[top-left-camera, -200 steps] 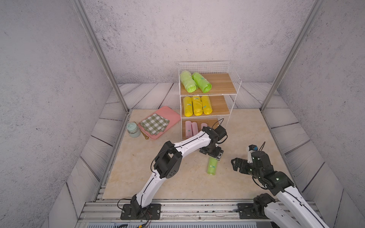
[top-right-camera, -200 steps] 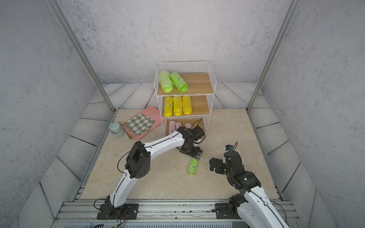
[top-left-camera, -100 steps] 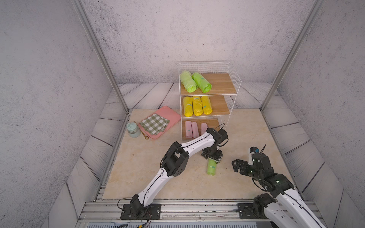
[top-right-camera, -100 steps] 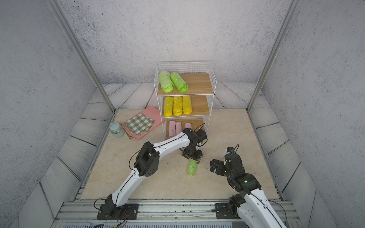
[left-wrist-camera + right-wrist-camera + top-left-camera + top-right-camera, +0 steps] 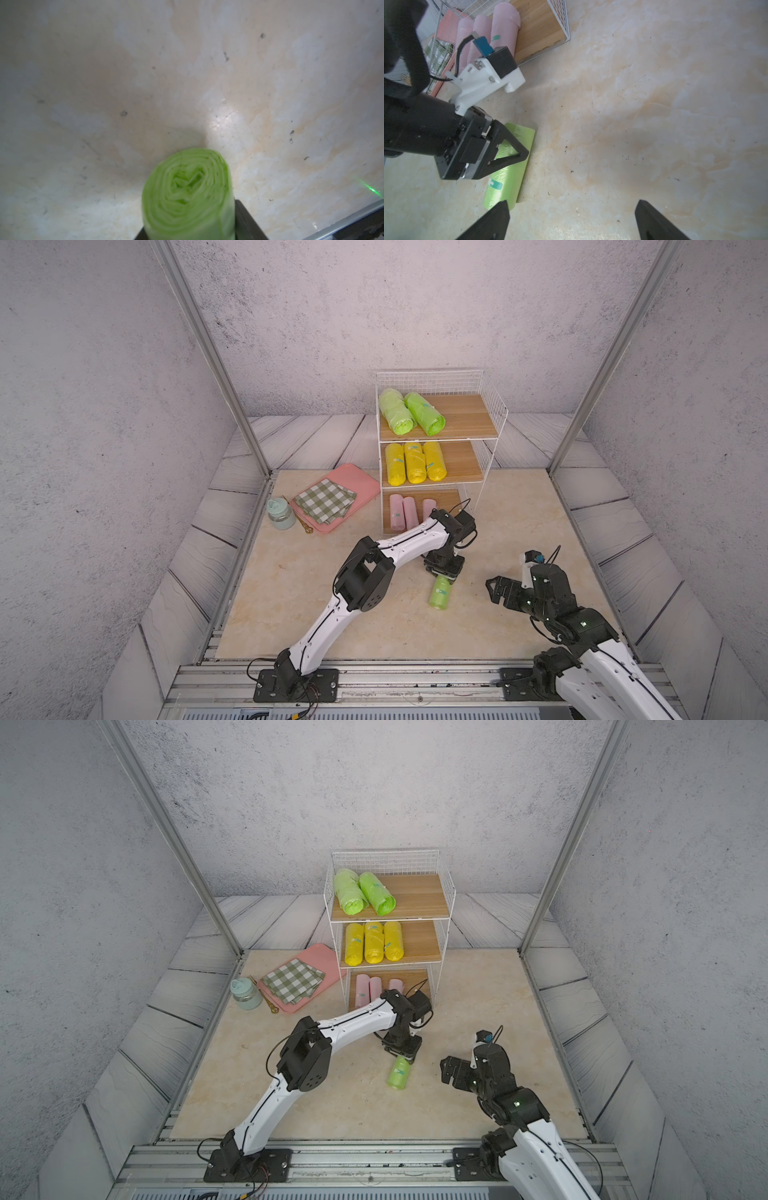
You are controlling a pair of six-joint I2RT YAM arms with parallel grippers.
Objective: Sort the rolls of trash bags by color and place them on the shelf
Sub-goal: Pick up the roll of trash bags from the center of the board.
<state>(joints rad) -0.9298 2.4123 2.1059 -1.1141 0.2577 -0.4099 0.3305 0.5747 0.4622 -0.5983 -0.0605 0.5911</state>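
Beige desk (image 5: 519, 510), shelf's (image 5: 494, 414) six o'clock: left tool (image 5: 444, 578) pinches the green roll (image 5: 440, 596) off-centre, surely soft, light; right tool (image 5: 493, 591) gapes empty.

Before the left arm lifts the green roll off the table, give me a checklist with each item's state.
1. Left gripper closed on the loose green roll: ok, fingers against both its sides.
2. Grip centred: not ok, it holds the half nearer the shelf.
3. Room on the top board beside the two green rolls: ok, bare wood.
4. Right gripper out of the way: ok, open, apart from the roll.
5. Yellow rolls and pink rolls on separate boards: ok.
6. Left wrist's clearance from the shelf front: cannot tell.
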